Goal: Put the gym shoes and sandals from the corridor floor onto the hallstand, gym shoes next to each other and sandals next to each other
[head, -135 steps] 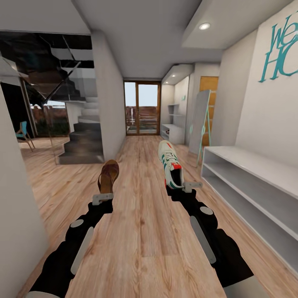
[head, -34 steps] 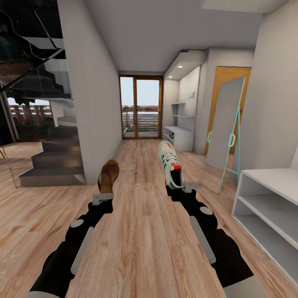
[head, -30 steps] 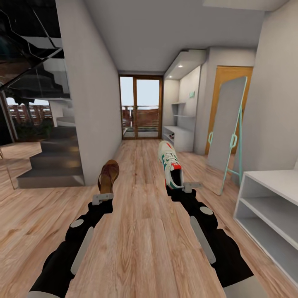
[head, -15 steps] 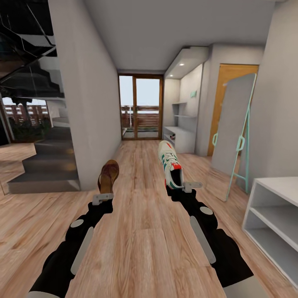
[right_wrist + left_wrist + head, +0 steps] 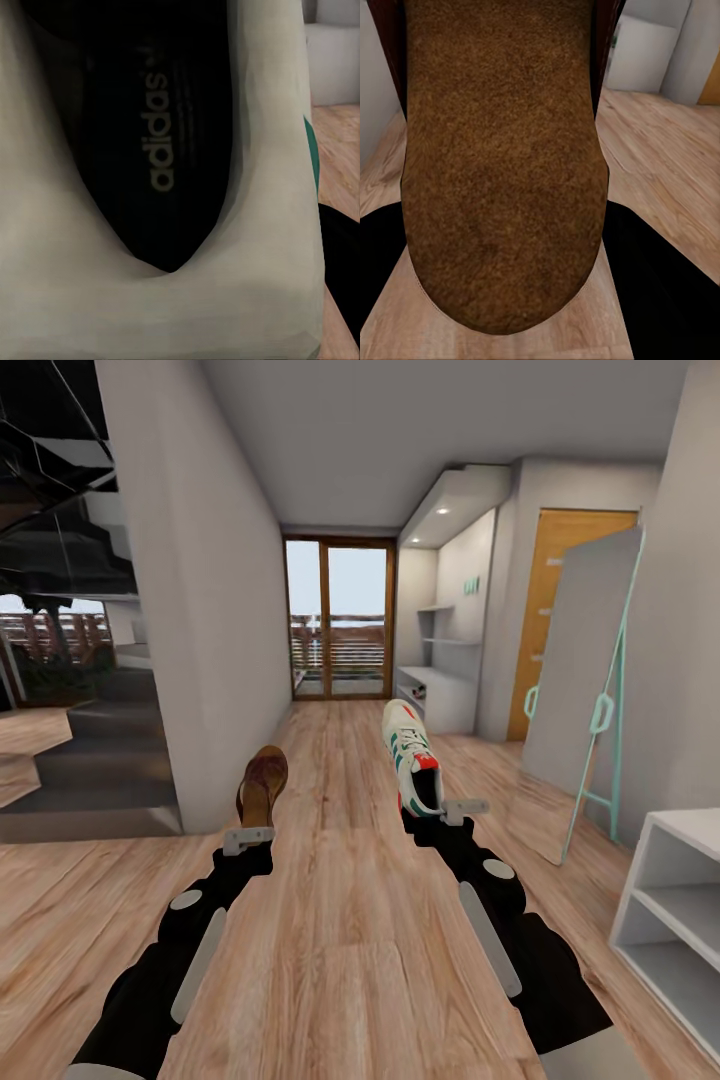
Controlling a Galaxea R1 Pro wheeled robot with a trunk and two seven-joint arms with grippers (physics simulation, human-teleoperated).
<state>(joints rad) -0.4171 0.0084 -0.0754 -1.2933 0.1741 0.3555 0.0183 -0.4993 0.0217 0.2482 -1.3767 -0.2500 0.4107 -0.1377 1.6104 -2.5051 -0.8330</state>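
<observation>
Sandal and sneaker aloft, toes forward

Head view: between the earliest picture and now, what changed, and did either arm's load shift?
The camera moved: the robot has rolled forward down the corridor, so the low white bench slid toward the right edge and the leaning mirror drew nearer. The grey hallstand ahead looks closer. Unchanged: the left gripper still holds the sandal, the right gripper the gym shoe, both in the same pose.
</observation>
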